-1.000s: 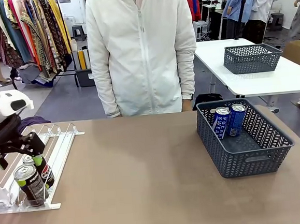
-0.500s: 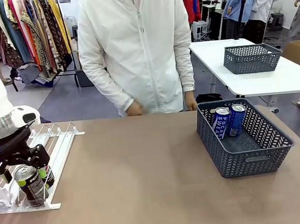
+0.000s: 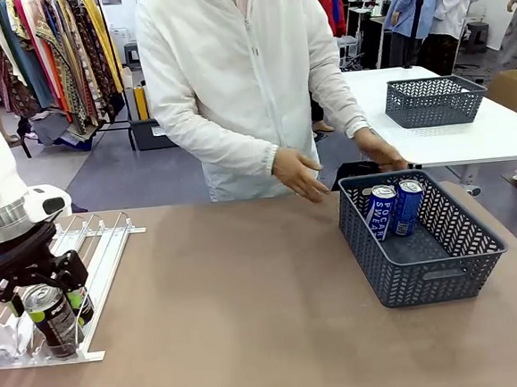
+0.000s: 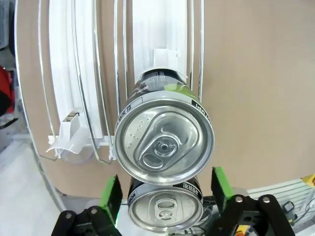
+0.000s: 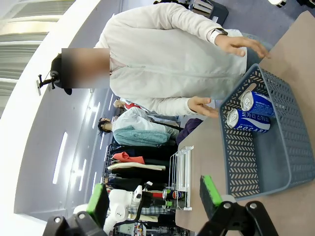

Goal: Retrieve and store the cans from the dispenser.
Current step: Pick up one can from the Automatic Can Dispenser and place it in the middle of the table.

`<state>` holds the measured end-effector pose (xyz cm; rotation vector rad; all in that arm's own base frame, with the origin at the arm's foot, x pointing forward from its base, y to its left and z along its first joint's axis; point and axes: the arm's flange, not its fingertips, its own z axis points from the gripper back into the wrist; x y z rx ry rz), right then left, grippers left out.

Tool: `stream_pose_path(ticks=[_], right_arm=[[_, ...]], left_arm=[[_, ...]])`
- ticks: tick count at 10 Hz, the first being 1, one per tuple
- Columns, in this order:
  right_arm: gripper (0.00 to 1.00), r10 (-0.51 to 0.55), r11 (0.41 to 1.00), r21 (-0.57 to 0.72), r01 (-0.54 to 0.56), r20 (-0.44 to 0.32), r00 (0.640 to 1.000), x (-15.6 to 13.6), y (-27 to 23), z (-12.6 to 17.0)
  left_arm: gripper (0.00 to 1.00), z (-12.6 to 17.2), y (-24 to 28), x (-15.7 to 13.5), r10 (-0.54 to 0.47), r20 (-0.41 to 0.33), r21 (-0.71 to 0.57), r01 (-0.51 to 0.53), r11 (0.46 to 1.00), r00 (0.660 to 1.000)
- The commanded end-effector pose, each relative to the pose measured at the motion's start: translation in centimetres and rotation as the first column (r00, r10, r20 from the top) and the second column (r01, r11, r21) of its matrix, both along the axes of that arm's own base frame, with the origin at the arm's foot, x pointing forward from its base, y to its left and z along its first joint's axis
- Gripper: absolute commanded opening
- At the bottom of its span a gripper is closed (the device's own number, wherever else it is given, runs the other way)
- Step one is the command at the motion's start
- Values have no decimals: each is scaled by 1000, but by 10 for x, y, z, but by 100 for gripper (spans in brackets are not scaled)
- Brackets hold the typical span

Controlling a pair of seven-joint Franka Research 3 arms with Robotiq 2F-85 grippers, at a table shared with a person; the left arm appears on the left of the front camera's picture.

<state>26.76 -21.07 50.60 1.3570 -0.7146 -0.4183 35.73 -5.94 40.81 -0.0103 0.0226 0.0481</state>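
Observation:
Two black cans with green marks stand at the low end of the dispenser (image 3: 101,246), one in front (image 3: 55,321) and one behind (image 3: 80,303). My left gripper (image 3: 45,298) hangs right over them. In the left wrist view both silver tops show, a large can (image 4: 165,142) and a smaller can (image 4: 165,209). My left gripper (image 4: 166,189) is open there, with a green pad on each side of the smaller can and a gap at both. Two blue cans (image 3: 394,208) lie in the grey basket (image 3: 444,273). My right gripper (image 5: 153,196) is open and holds nothing.
A person in a white jacket leans over the far edge, one hand (image 3: 300,174) above the table and the other hand (image 3: 383,155) at the basket's far rim. A second grey basket (image 3: 435,101) sits on a white table behind. Bare brown tabletop (image 3: 241,311) lies between dispenser and basket.
My left gripper has sunk a little over the black cans. The person has leaned forward and stretched both hands toward the basket.

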Motion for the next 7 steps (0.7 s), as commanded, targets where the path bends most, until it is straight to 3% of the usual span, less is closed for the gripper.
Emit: stream_pose_path(ticks=[1,7], right_arm=[[100,-7,1000,12,7,28,1000,3,1,3],[100,-7,1000,12,7,28,1000,3,1,3]], left_arm=[[0,-29,9,-39,22,15,17,-23,1000,1000],[0,-21,12,-42,21,34,5,-21,1000,999]])
